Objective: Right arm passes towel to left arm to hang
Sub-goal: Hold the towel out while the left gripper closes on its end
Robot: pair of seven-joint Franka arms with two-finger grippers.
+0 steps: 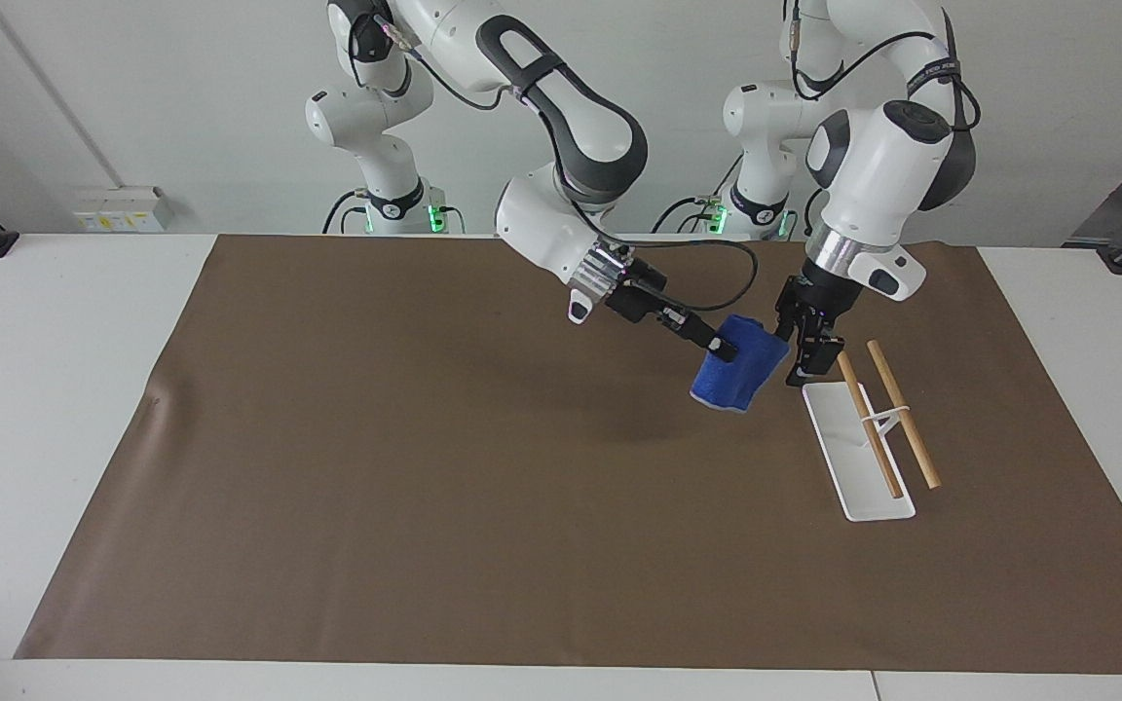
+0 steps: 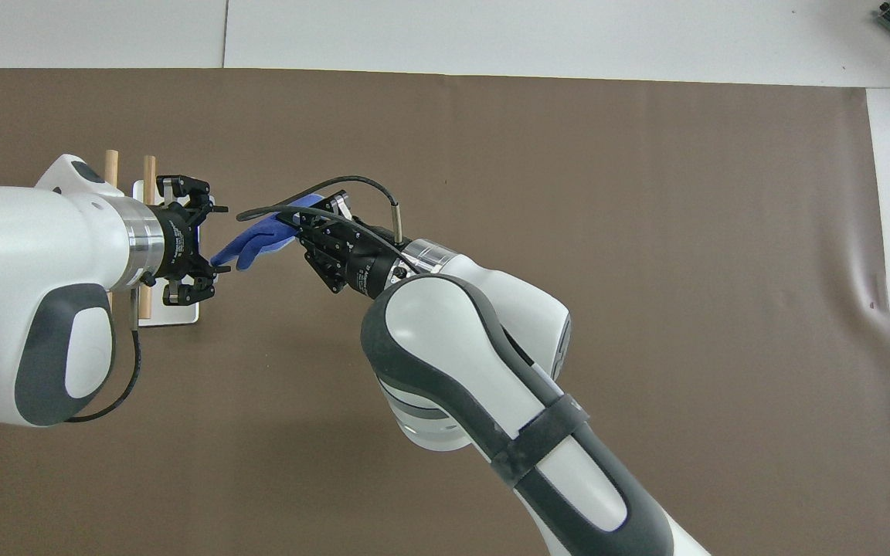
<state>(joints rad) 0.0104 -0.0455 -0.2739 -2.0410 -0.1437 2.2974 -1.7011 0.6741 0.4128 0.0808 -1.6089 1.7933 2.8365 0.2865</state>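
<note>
Brown mat [image 1: 425, 467] below: right gripper [image 1: 717, 346] pinches the towel [image 1: 736, 375] (handover pending) — left gripper [image 1: 800, 355], jaws spread, flanks its edge.

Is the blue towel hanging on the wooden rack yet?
No, the towel hangs from the right gripper in the air beside the rack.

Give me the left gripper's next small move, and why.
Probably close the left gripper on the towel: its open jaws sit at the towel's edge beside the rack, while the right gripper holds the towel up, shut on it.
</note>
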